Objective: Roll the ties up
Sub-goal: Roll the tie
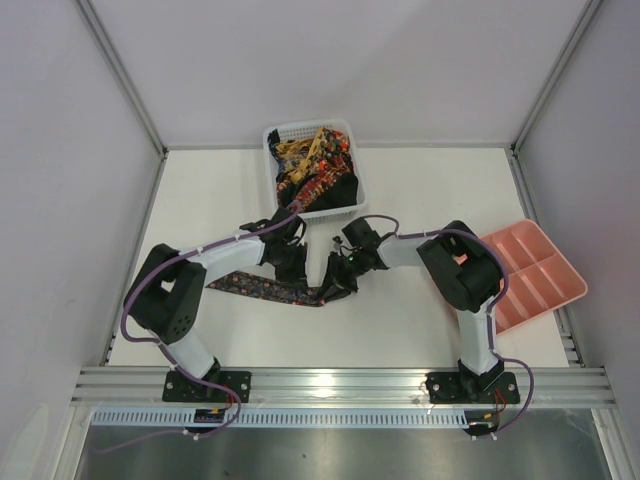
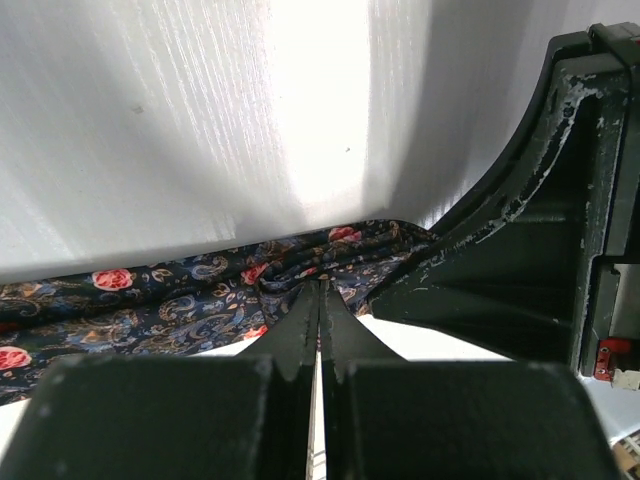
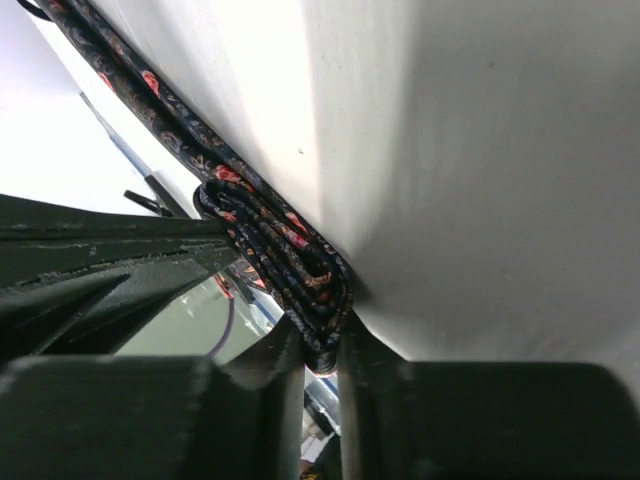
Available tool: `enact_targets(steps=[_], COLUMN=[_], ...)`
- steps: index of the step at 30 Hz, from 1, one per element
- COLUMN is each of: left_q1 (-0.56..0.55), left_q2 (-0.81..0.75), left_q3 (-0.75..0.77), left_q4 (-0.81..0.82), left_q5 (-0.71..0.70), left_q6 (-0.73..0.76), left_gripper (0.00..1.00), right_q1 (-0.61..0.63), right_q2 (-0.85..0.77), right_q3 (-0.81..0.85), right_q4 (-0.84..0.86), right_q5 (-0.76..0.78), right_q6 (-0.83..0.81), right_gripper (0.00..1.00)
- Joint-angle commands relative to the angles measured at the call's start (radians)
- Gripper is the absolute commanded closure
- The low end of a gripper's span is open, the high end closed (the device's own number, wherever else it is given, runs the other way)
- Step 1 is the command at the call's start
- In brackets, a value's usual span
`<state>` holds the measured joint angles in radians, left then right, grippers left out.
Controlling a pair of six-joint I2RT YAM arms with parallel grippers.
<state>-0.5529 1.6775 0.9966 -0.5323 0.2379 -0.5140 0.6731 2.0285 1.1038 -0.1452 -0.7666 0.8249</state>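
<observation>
Worktop (image 1: 430, 200): white, matt, rectangular. Pale grey walls close it in on three sides, with aluminium posts (image 1: 120, 75) in the corners. A ribbed aluminium rail (image 1: 340, 382) runs along the near edge and carries both arm bases.

Far centre: white mesh basket (image 1: 354, 185), holding a heap of ties (image 1: 315, 165) in black, red, orange and yellow. Right edge: pink compartment tray (image 1: 520, 250), set at an angle, its outer end past the worktop's edge.

Paisley tie (image 1: 258, 288): dark navy with red roses. It lies flat on the worktop in front of the basket, running from the left arm's elbow region rightward to the spot where both pincers meet. The left stretch is unrolled. The right end is wound up into a small coil.

Left pincer (image 1: 292, 270): down on the tie just left of the coil. In the left wrist view the left pincer (image 2: 320, 295) has its fingers pressed almost together, only a sliver of light between them. The tips sit on the tie (image 2: 150, 300) where the cloth puckers, so it reads as pinching the fabric against the worktop.

Right pincer (image 1: 333, 287): just beside the left one, at the tie's right end. In the right wrist view the right pincer (image 3: 322, 340) is narrow and clamps the coil (image 3: 285, 250), several layers thick, between its two fingers. The coil rests against the worktop, and the loose length trails off toward the upper left.
</observation>
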Motion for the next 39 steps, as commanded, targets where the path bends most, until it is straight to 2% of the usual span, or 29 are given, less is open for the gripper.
enact_targets(steps=[1, 3, 6, 19, 24, 39], left_q1=[0.008, 0.008, 0.005, -0.051, -0.096, -0.099], left_q2=[-0.041, -0.054, -0.073, -0.075, -0.042, 0.086], left_q3=[0.007, 0.008, 0.008, -0.006, 0.02, 0.063], left_q4=[0.005, -0.001, -0.002, 0.031, 0.035, 0.028], left_q5=[-0.006, -0.006, 0.043, 0.124, 0.117, 0.063], left_q6=[0.014, 0.012, 0.009, -0.035, -0.044, -0.023], left_gripper=[0.99, 1.0, 0.98, 0.99, 0.99, 1.0], right_q1=[0.0, -0.006, -0.012, -0.038, -0.043, -0.021], right_q2=[-0.008, -0.02, -0.05, -0.174, -0.182, -0.175], right_q3=[0.025, 0.018, -0.002, -0.093, -0.096, -0.021], right_q4=[-0.082, -0.102, -0.139, -0.175, -0.182, -0.237], right_q5=[0.064, 0.072, 0.069, 0.069, 0.07, 0.036], right_q6=[-0.072, -0.107, -0.132, -0.141, -0.142, -0.184], right_gripper=[0.87, 0.96, 1.0, 1.0, 1.0, 1.0])
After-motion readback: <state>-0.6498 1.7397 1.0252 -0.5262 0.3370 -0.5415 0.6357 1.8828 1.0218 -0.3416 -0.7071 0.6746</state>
